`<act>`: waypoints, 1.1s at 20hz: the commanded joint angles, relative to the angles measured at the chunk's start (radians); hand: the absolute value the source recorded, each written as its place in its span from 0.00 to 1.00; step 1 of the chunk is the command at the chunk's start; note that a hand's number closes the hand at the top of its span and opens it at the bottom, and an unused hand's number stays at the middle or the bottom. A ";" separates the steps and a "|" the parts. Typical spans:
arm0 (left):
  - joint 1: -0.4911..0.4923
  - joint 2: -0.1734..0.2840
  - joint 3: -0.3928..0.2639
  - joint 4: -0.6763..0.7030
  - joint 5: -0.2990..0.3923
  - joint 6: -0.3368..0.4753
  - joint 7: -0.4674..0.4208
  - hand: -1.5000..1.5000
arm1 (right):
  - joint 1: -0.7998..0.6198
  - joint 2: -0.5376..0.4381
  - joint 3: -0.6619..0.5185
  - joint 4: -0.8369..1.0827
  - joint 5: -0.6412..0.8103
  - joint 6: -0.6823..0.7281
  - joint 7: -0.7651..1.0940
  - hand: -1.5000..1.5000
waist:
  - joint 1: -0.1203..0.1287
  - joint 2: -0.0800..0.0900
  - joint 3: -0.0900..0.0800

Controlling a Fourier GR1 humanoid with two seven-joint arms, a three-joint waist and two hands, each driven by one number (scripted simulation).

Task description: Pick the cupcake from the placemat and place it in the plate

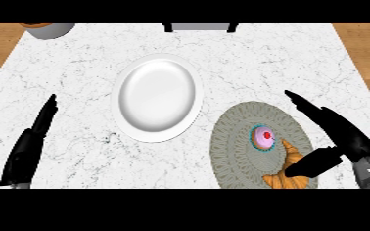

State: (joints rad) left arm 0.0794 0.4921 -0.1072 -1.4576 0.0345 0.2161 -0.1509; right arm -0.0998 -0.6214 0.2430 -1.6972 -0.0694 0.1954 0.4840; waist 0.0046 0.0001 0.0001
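Nearest, the right hand (334,142) hangs over the placemat's (239,147) right edge, fingers spread apart and straight, thumb above the croissant (289,173). The cupcake (263,137) sits mid-placemat, just left of that hand, untouched. To grasp well, the hand should come down around the cupcake and clear of the croissant. The plate (159,98) lies up-left of the placemat. The left hand (29,147) rests open, well left of the placemat.

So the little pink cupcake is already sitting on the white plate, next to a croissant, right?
Not quite. The head view shows the cupcake on the round grey placemat, beside the croissant. The white plate holds nothing.
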 commanded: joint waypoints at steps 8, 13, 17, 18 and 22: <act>0.047 -0.033 0.089 0.008 -0.046 -0.089 -0.051 0.50 | -0.002 0.131 -0.007 0.134 0.134 0.127 -0.056 0.00 | -0.001 -0.001 0.000; 0.001 -0.051 0.103 -0.075 -0.072 -0.112 0.079 0.50 | -0.049 0.234 0.005 0.242 0.243 0.100 -0.108 0.00 | 0.002 0.000 0.000; 0.047 -0.132 0.107 -0.058 -0.141 -0.102 0.021 0.50 | -0.038 0.257 -0.051 0.219 0.260 0.161 -0.091 0.00 | -0.001 0.000 0.000; 0.054 -0.099 0.148 -0.036 -0.119 -0.123 -0.014 0.50 | 0.014 0.275 -0.021 0.224 0.295 0.118 -0.139 0.00 | -0.002 0.000 0.000; -0.001 -0.129 0.157 0.009 -0.141 -0.143 -0.010 0.50 | -0.037 0.329 -0.050 0.250 0.302 0.130 -0.168 1.00 | -0.002 0.000 0.000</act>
State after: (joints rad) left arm 0.0811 0.3845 0.0345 -1.4681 -0.0903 0.0834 -0.1410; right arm -0.1189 -0.3533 0.1947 -1.4906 0.1943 0.3506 0.3686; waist 0.0017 -0.0003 0.0000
